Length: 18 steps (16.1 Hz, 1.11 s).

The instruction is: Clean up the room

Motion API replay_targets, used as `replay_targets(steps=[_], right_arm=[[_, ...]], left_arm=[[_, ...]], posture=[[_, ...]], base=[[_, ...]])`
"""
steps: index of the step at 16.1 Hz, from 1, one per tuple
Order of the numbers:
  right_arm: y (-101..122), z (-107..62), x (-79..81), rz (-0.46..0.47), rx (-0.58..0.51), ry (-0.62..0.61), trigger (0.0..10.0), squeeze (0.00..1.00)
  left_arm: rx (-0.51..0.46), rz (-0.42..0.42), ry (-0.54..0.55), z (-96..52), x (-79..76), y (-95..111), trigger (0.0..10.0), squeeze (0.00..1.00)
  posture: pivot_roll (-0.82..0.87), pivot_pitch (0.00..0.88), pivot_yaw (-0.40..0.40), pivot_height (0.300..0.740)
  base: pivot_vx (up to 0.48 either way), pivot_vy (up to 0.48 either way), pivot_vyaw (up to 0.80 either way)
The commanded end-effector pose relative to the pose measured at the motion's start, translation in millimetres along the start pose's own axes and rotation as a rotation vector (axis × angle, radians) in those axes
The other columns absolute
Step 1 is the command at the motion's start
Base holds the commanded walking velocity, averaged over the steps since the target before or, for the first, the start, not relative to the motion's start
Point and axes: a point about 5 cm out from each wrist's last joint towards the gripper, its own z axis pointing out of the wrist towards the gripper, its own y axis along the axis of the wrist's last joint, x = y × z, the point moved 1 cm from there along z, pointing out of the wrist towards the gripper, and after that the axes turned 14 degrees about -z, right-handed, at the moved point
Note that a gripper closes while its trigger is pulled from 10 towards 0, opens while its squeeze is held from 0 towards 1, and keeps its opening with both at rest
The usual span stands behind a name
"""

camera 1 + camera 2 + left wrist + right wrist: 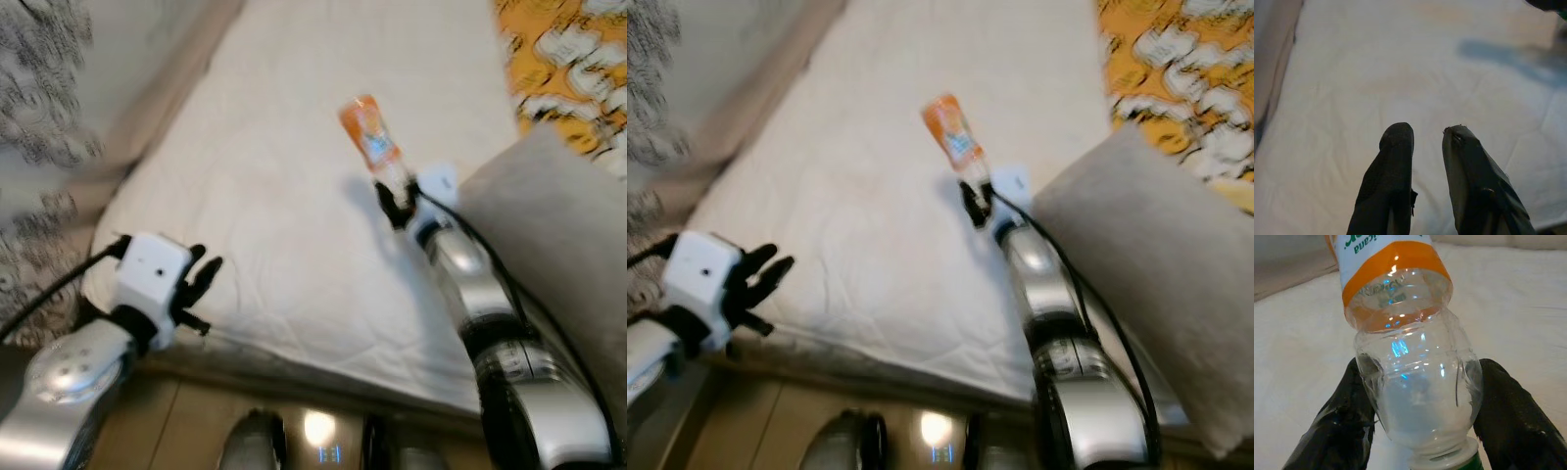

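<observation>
Held above the white bed (pixel 294 225) by the right pincer (pixel 397 201): a clear plastic bottle (pixel 372 139) with an orange label, gripped near its neck and tilted up and away from the arm. Closed on the bottle from both sides, the black fingers (pixel 1337 431) press against the clear ribbed shoulder just above the white neck ring; a sliver of green shows below that ring. On the label in the right wrist view, green letters on a white patch, upside down and cut off by the edge — "…icana" readable, the rest not. Bottle looks empty, clear plastic catching bluish glints. Casts a soft shadow on the sheet (pixel 1498 54) just beside it.

Left pincer (pixel 201 279) out over the near corner of the bed, raised and well apart from the bottle. Fingers parted with a plain gap between the tips in the left wrist view, nothing between them, wrinkled white sheet beneath.

To the robot's right, a grey pillow (pixel 1156 294) lying against the right arm's side of the bed, and beyond it an orange-and-white patterned cloth (pixel 568 69) — pattern too blurred to make out. Along the bed's left side, a beige edge (pixel 157 108) and a black-and-white patterned fabric (pixel 39 78). Both head views somewhat blurred.
</observation>
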Motion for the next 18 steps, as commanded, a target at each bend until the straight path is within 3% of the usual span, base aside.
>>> replay_targets(steps=[1, 2, 3, 4, 5, 6, 7, 9, 11, 16, 18], right_arm=[[15, -2.1, 0.5, 0.042, -0.064, 0.002, 1.3, 0.0], [15, -17.1, -0.7, 0.095, -0.064, -0.005, 1.6, 0.0], [12, -35.1, -4.3, 0.112, -0.017, -0.038, 2.9, 0.0], [11, -43.7, -5.6, 0.109, -0.001, -0.046, 3.3, 0.0], [11, -64.4, -8.4, 0.045, -0.002, -0.088, 4.5, 0.0], [9, -69.9, -8.2, 0.008, 0.012, -0.095, 10.0, 0.0], [1, -82.0, -6.6, -0.09, 0.05, -0.128, 10.0, 0.0], [-15, -102.5, 4.0, 0.107, 0.191, -0.102, 10.0, 0.0], [-14, -115.0, 14.9, 0.163, 0.196, -0.106, 10.0, 0.0], [2, -111.0, 17.9, 0.212, 0.129, -0.117, 10.0, 0.0], [5, -110.5, 16.8, 0.176, 0.124, -0.101, 10.0, 0.0]], left_arm=[[0.003, 0.01, 0.016, 3.0, 0.7, -5, 10.0, 0.0], [-0.007, -0.005, 0.035, 7.8, 1.0, -7, 10.0, 0.0], [-0.02, -0.038, 0.057, 13.0, 0.5, -11, 10.0, 0.0], [-0.026, -0.049, 0.072, 15.2, 0.2, -13, 10.0, 0.0], [-0.037, -0.086, 0.136, 17.7, 1.4, -18, 10.0, 0.0], [-0.041, -0.095, 0.155, 18.0, 1.9, -19, 10.0, 0.0], [-0.044, -0.123, 0.192, 17.4, 2.6, -22, 10.0, 0.0], [-0.046, -0.144, 0.219, 18.3, -2.0, -26, 10.0, 0.0], [-0.057, -0.14, 0.243, 18.7, -5.7, -28, 10.0, 0.0], [-0.077, -0.12, 0.242, 26.7, -5.5, -26, 10.0, 0.0], [-0.085, -0.12, 0.247, 28.0, -4.8, -25, 10.0, 0.0]], posture=[[0.04, 0.026, 0.071, 0.74], [0.01, 0.004, 0.081, 0.74], [0.0, 0.0, 0.082, 0.74], [-0.01, 0.0, 0.08, 0.74], [-0.03, 0.0, 0.082, 0.74], [-0.03, 0.0, 0.081, 0.74], [-0.04, 0.0, 0.08, 0.74], [-0.02, 0.0, 0.059, 0.74], [-0.01, 0.0, 0.049, 0.74], [0.0, 0.0, 0.047, 0.74], [0.0, 0.0, 0.046, 0.74]], base=[[0.0, 0.0, 0.0], [0.0, 0.0, 0.0], [0.0, 0.0, 0.0], [0.0, 0.0, 0.0], [0.0, 0.0, 0.0], [0.0, 0.0, 0.0], [0.0, 0.0, 0.0], [0.0, 0.0, 0.0], [0.0, 0.0, 0.8], [0.0, 0.0, 0.8], [0.0, 0.0, 0.8]])
